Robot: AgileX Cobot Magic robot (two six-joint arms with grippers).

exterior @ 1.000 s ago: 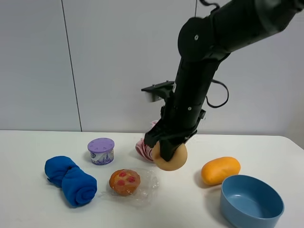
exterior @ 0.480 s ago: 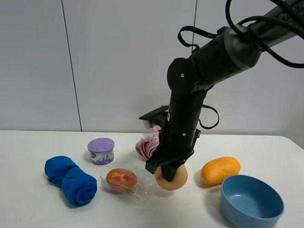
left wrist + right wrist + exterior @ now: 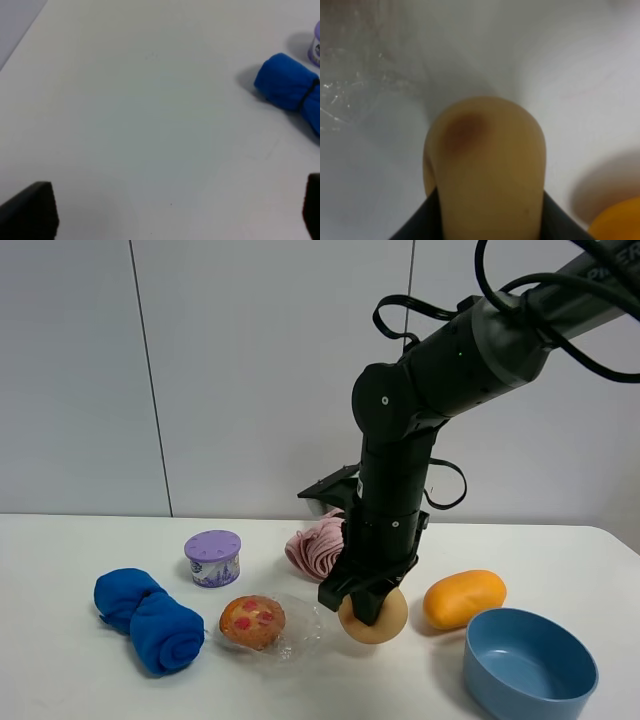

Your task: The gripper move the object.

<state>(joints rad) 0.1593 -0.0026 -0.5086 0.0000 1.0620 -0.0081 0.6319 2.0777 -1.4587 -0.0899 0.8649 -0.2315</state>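
Observation:
The tan potato-like object (image 3: 386,622) with a reddish-brown spot is held in my right gripper (image 3: 366,602), low over or on the white table (image 3: 80,690); I cannot tell whether it touches. It lies between the muffin and the orange oval. In the right wrist view the object (image 3: 485,160) fills the middle, with the black fingers (image 3: 417,227) pressed on both sides of it. My left gripper (image 3: 170,220) is open and empty above bare table, and only its tips show. It is out of the exterior high view.
An orange muffin (image 3: 252,621) in clear plastic wrap lies left of the object. A smooth orange oval (image 3: 463,598) and a blue bowl (image 3: 528,665) are to the right. A pink cloth (image 3: 318,545), a purple cup (image 3: 212,558) and a blue rolled cloth (image 3: 148,620) lie behind and to the left.
My right arm has come down with the object, from well above the table to near its surface, and moved slightly right. The muffin has shifted a little left.

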